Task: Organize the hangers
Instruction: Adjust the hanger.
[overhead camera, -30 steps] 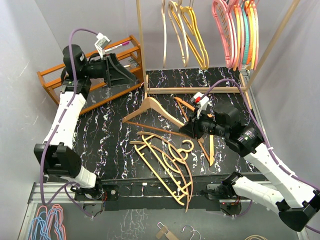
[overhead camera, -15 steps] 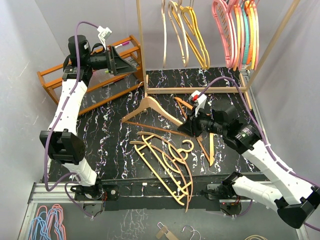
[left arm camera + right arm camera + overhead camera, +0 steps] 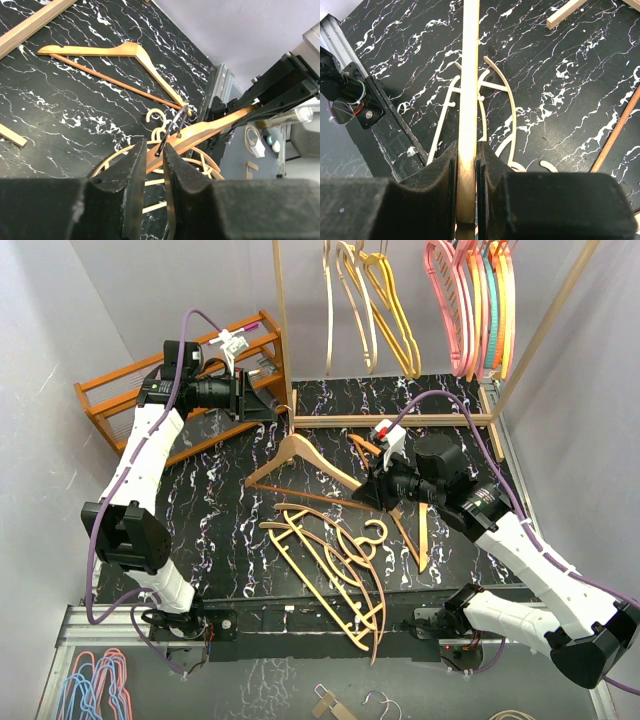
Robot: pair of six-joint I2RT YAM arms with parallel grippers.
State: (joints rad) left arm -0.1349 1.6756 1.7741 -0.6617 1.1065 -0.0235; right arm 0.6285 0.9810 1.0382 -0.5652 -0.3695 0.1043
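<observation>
My right gripper point(image 3: 372, 492) point(image 3: 466, 150) is shut on the arm of a tan wooden hanger point(image 3: 469, 75), held above the black marbled table. In the left wrist view that hanger point(image 3: 200, 132) juts from the right gripper, its metal hook point(image 3: 172, 130) pointing toward me. My left gripper point(image 3: 272, 408) point(image 3: 155, 147) hovers by the frame's post. Its jaws stand a narrow gap apart with the tip of the hanger's hook between them. Another wooden hanger point(image 3: 300, 455) lies flat, and several wavy tan ones point(image 3: 330, 560) are piled near the front. Yellow hangers point(image 3: 385, 300) and pink, orange and teal ones point(image 3: 470, 300) hang on the rail.
An orange-brown slatted rack point(image 3: 110, 390) stands at the back left, behind the left arm. The pale wooden frame's post point(image 3: 282, 340) and base bar point(image 3: 400, 421) cross the back of the table. More hangers point(image 3: 95, 685) lie below the front edge.
The left arm swung right and down from the rack toward the frame's post, and its jaws narrowed from wide open. The right gripper crept left and up with its hanger.
</observation>
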